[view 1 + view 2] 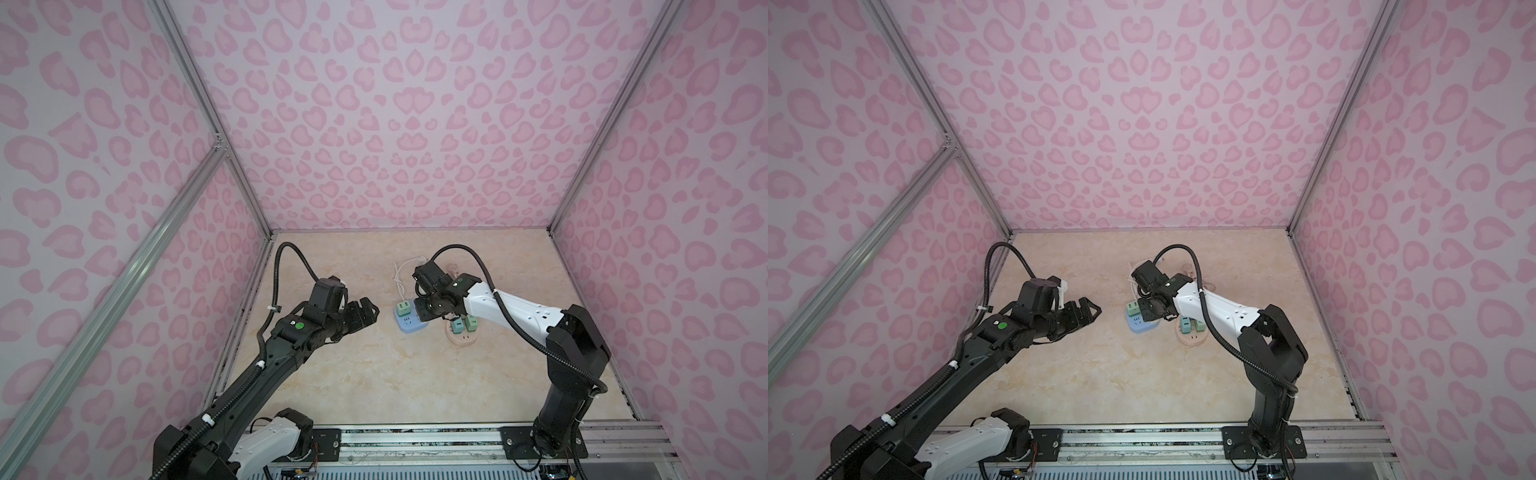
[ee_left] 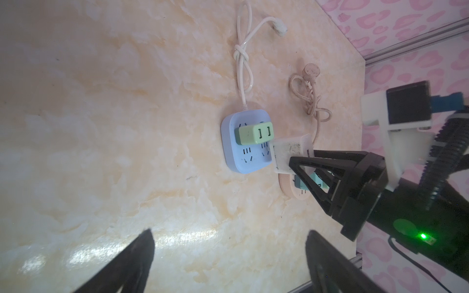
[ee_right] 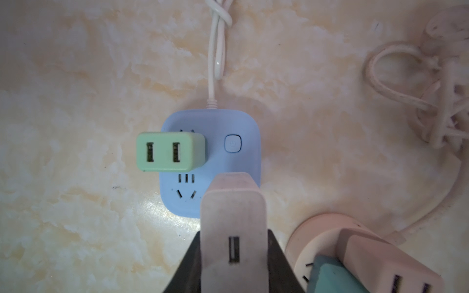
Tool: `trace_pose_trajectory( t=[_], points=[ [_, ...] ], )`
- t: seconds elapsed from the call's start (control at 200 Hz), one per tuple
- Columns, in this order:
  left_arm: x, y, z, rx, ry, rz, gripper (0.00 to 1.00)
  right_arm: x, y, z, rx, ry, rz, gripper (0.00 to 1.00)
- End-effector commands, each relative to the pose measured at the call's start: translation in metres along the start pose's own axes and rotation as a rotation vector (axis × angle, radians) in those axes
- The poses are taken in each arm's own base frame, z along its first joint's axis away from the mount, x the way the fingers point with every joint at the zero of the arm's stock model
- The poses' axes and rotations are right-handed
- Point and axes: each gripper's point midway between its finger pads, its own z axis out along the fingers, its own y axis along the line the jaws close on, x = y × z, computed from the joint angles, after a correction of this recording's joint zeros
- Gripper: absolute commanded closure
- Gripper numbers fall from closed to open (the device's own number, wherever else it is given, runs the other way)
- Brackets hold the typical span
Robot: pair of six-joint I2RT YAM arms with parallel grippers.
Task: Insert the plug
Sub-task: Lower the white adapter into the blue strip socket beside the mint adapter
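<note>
Right gripper (image 3: 234, 263) is clamped on the white USB charger plug (image 3: 233, 215), right over the blue power strip (image 3: 250, 159) beside its 1 green adapter (image 3: 167, 152). It's maybe touching, hard to tell. Left gripper (image 1: 365, 311) hangs wide open and empty nearby. Beige marble tabletop (image 1: 374, 374), pink spotted walls (image 1: 415, 124).

The table (image 2: 127, 177) looks glossy, the plug (image 3: 233, 210) matt plastic
</note>
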Motion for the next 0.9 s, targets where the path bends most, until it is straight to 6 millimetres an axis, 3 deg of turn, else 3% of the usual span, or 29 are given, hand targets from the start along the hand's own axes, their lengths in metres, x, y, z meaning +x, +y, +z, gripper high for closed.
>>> trace_pose_trajectory(
  t=[0.0, 0.625, 0.895],
  points=[
    [-0.004, 0.000, 0.002, 0.003, -0.020, 0.009, 0.06, 0.001, 0.001, 0.009, -0.005, 0.002, 0.009, 1.00],
    [-0.002, 0.008, 0.008, -0.030, -0.014, 0.016, 0.07, 0.015, -0.006, 0.011, 0.098, 0.064, -0.040, 1.00],
    [-0.001, 0.011, 0.010, -0.039, -0.008, 0.017, 0.07, 0.027, -0.004, 0.023, 0.106, 0.149, -0.048, 1.00]
  ],
)
